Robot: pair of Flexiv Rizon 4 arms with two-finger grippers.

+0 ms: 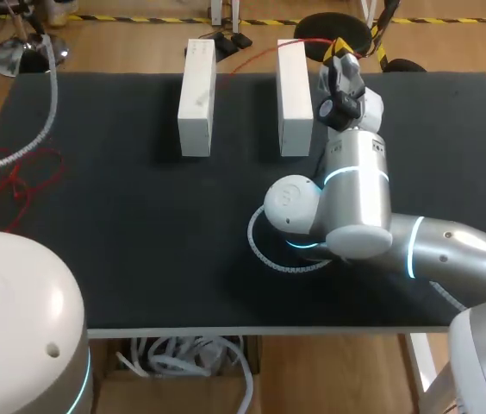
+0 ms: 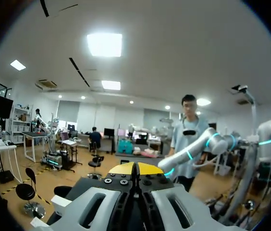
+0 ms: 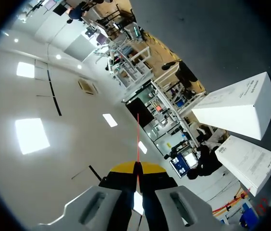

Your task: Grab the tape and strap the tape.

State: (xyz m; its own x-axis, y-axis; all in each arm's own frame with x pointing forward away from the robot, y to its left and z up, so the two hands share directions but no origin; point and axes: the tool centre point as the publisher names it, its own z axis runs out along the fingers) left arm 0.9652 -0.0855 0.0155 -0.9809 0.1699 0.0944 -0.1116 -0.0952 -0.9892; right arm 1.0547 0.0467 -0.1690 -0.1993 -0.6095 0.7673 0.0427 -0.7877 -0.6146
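Two white, sharp-edged oblong boxes [image 1: 196, 97] lie on the matte black table [image 1: 122, 233]. At one o'clock, the right gripper [image 1: 339, 45] pinches a thread-thin red tape [image 3: 137, 139] between its closed tips. The left gripper [image 2: 135, 168] has its tips pressed together.

We see our right gripper [image 3: 136, 167] with its two grey fingers drawn together, the yellow fingertips [image 3: 123, 168] meeting with no gap between them. A thin red tape [image 3: 137, 139] comes out from the seam where the tips meet and runs straight ahead of the gripper as a taut line. Off to one side of the gripper, the dark table [image 3: 212, 38] carries two long white boxes. The first box [image 3: 236, 110] shows us a slanted face and a square end. The second box [image 3: 250, 162] lies near it, with a strip of table between them, and we cannot tell what the small print on it says.
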